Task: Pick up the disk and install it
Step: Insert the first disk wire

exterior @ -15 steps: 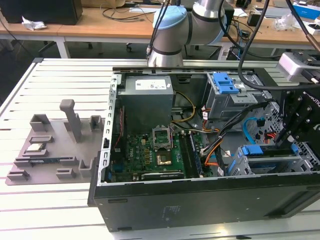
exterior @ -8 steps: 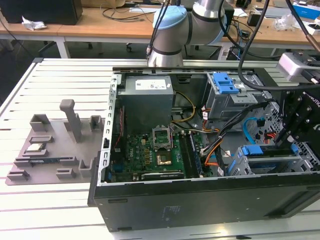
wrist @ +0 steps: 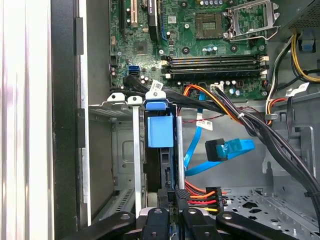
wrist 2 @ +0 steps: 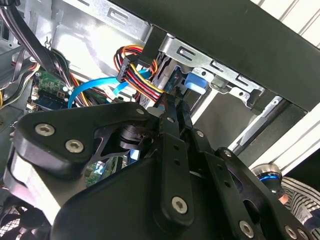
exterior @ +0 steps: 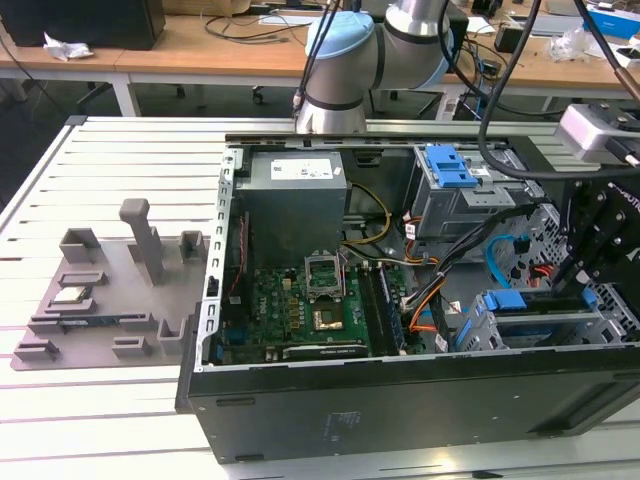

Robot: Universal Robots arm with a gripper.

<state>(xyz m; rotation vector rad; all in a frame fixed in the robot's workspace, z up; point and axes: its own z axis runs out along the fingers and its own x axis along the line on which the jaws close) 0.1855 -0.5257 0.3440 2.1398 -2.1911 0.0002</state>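
The disk (exterior: pixel 535 302), in its bright blue carrier frame, stands on edge in the lower grey drive cage (exterior: pixel 600 322) at the exterior view's right end of the open computer case. In the first wrist view the disk (wrist: pixel 160 131) sits between the cage's metal rails, its blue end toward the motherboard. My gripper (exterior: pixel 570 285) reaches down onto it from above. The black fingers (wrist: pixel 157 216) close in on either side of the disk's dark edge. In the second wrist view the gripper (wrist 2: pixel 172 107) narrows to a point beside the disk's blue frame (wrist 2: pixel 192 82).
An upper drive cage with a blue latch (exterior: pixel 450 165) stands behind the gripper. Orange, red and black cables (wrist: pixel 200 192) and a blue data cable (wrist: pixel 227 149) lie close beside the disk. The motherboard (exterior: pixel 310 300) covers part of the case floor. A grey fixture tray (exterior: pixel 110 300) lies at the exterior view's left.
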